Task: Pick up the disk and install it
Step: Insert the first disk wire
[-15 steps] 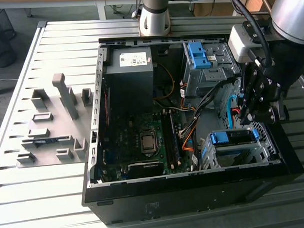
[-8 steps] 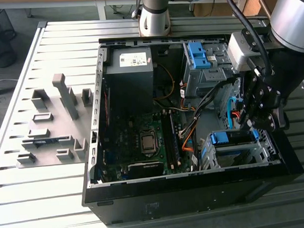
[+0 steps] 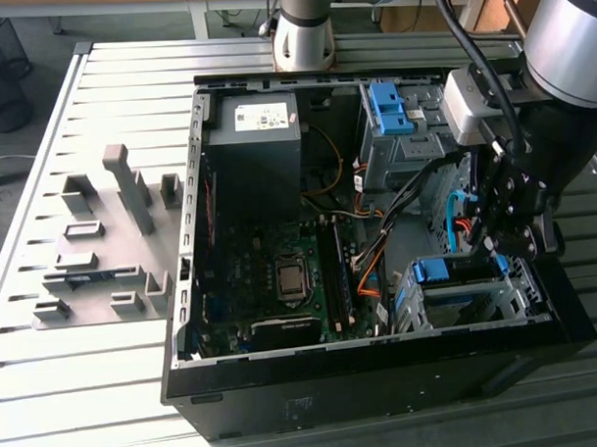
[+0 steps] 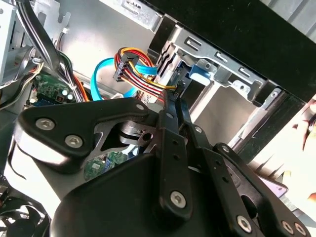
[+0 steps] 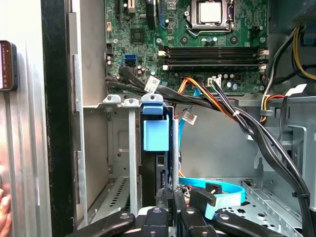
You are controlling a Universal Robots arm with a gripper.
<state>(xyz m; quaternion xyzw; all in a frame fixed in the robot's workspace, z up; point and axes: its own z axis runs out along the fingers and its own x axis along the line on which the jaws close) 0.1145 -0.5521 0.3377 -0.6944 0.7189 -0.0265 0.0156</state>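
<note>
Gripper at the drive cage

Black metal gripper, its narrow fingers pressed together, hovered at the disk with blue plastic rails, seated in the grey steel cage.

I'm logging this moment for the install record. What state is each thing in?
Computer case: side panel off, interior exposed.
Disk: seated in the metal drive cage, blue rail end facing out.
Drive cage: holds the disk in one slot; neighbouring slot empty.
Gripper: shut, at the cage beside the coloured power cable.
Power connector: loose, not plugged in.
Blue data cable: lying loose on the case floor.
</note>
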